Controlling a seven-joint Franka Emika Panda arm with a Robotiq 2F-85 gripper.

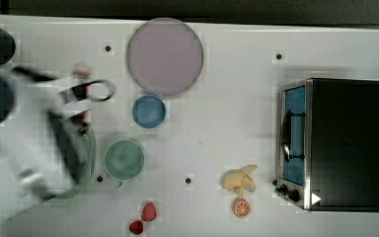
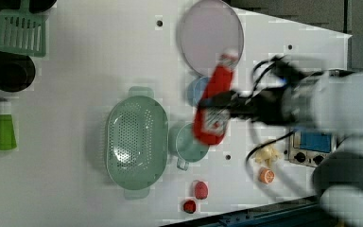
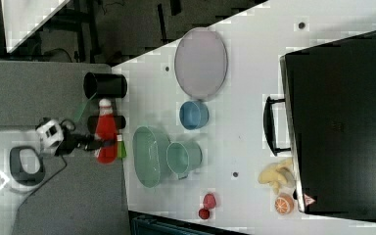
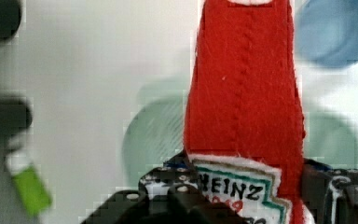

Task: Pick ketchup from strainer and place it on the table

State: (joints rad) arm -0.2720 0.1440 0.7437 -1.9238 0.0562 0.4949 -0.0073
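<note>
The ketchup point(image 2: 213, 105) was pinched at its label end by the gripper point(image 2: 227, 105), held clear of the strainer point(image 2: 136, 142), its cap pointing away from the gripper.

place: robot lab | evidence: holed white table point(image 1: 237, 128), toy food

The arm reaches in from the left view's right, its white forearm blurred, wrist held roughly level. The gripper point(image 2: 217, 109) is clamped across the lower body of the ketchup point(image 2: 215, 101) — dark fingers point(image 4: 177, 189) flanking the label — lifted off the surface.
</note>
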